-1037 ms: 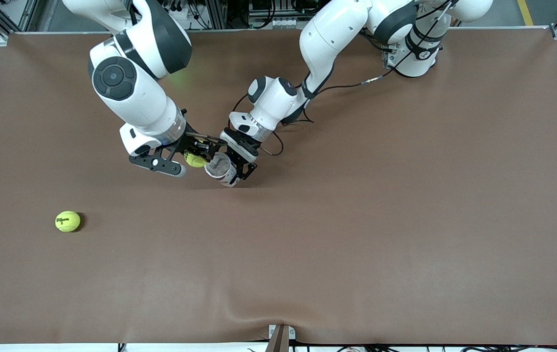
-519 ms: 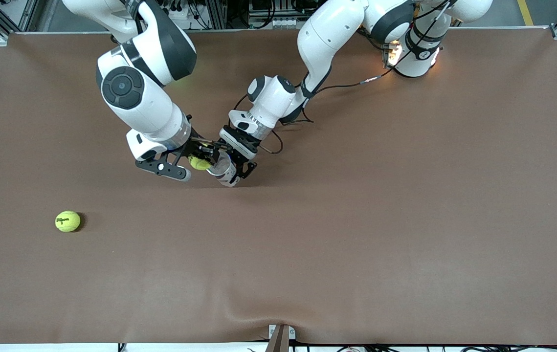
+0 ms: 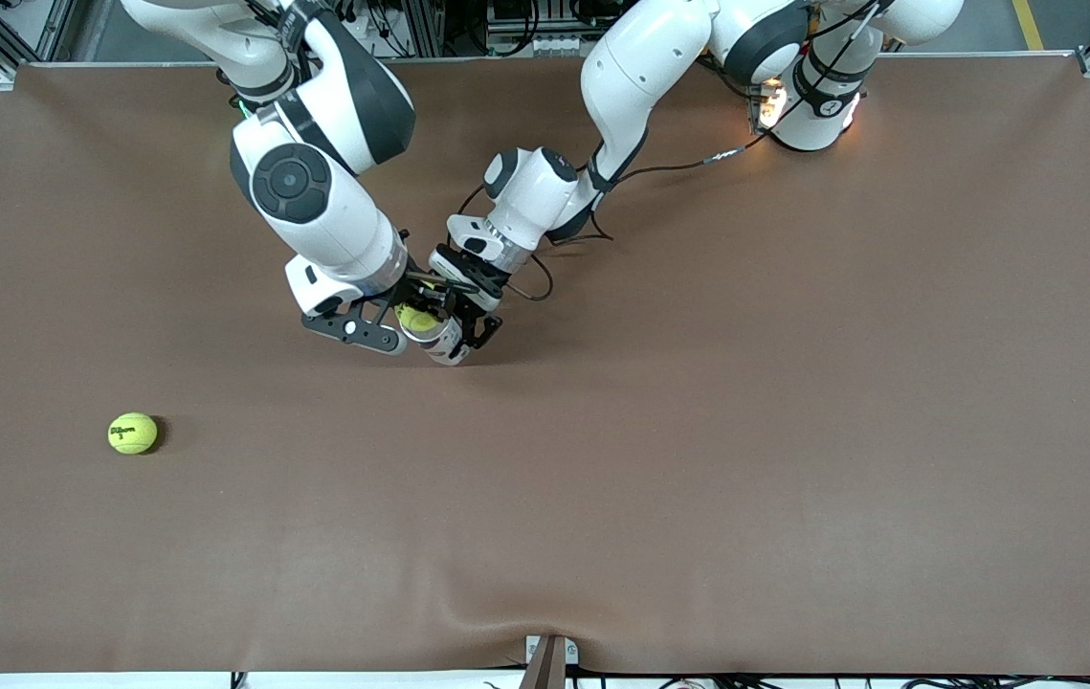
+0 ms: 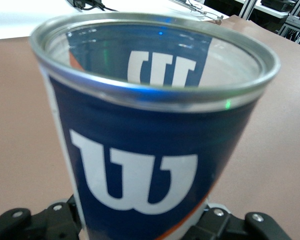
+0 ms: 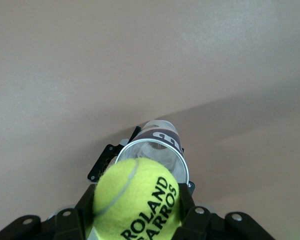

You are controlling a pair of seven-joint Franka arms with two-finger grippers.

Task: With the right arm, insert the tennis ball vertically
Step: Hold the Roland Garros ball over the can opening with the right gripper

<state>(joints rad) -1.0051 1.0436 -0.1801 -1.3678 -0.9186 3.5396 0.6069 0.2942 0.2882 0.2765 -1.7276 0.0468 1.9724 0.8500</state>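
My right gripper (image 3: 413, 320) is shut on a yellow-green tennis ball (image 3: 418, 321) printed ROLAND GARROS (image 5: 137, 200). It holds the ball right over the open mouth of a clear tennis ball can (image 3: 445, 342). My left gripper (image 3: 464, 321) is shut on that can, which has a blue Wilson label and a metal rim (image 4: 155, 95). The can stands open end up, a little tilted, in the middle of the table. In the right wrist view the can's rim (image 5: 162, 150) shows just under the ball.
A second tennis ball (image 3: 132, 433) lies on the brown table cover (image 3: 698, 431) toward the right arm's end, nearer the front camera. A black cable (image 3: 678, 167) runs from the left arm over the table.
My right gripper has moved with the ball toward the left arm's end, from beside the can to over its mouth. The left gripper and can have stayed still.
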